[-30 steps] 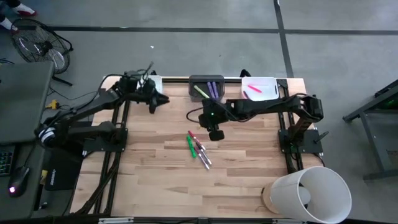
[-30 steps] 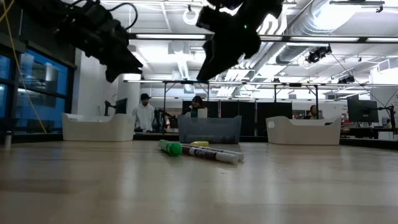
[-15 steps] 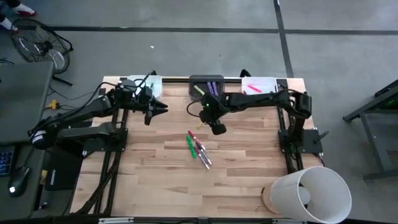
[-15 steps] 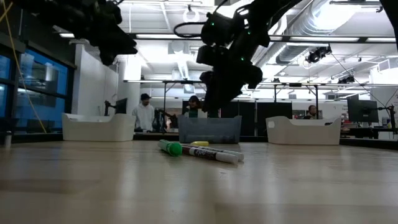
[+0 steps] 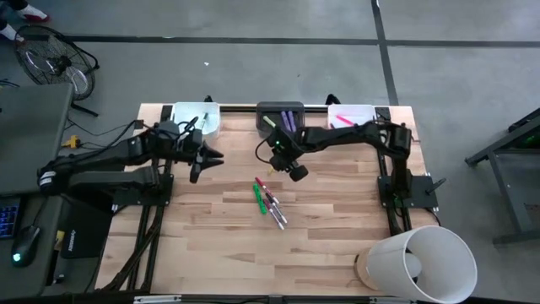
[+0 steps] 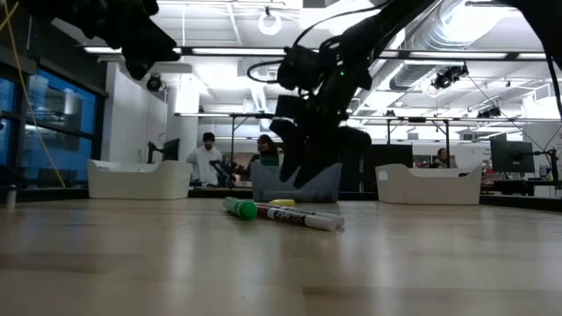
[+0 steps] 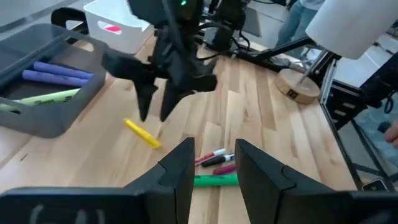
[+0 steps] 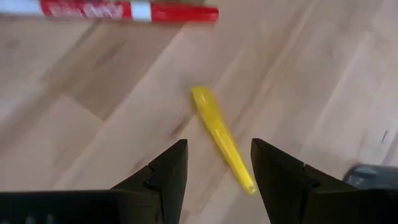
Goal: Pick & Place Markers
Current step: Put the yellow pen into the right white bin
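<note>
Hovering spread over a yellow marker [image 8: 222, 140] on the wooden table [image 5: 337, 228], the right end effector [image 8: 217, 163] faces mostly downward.

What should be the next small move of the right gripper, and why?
Probably lower the right gripper straight down over the yellow marker and then close. Its fingers stand open with nothing between them, and the marker lies flat on the table just ahead of the gap, so it is lined up but not yet reached.
</note>
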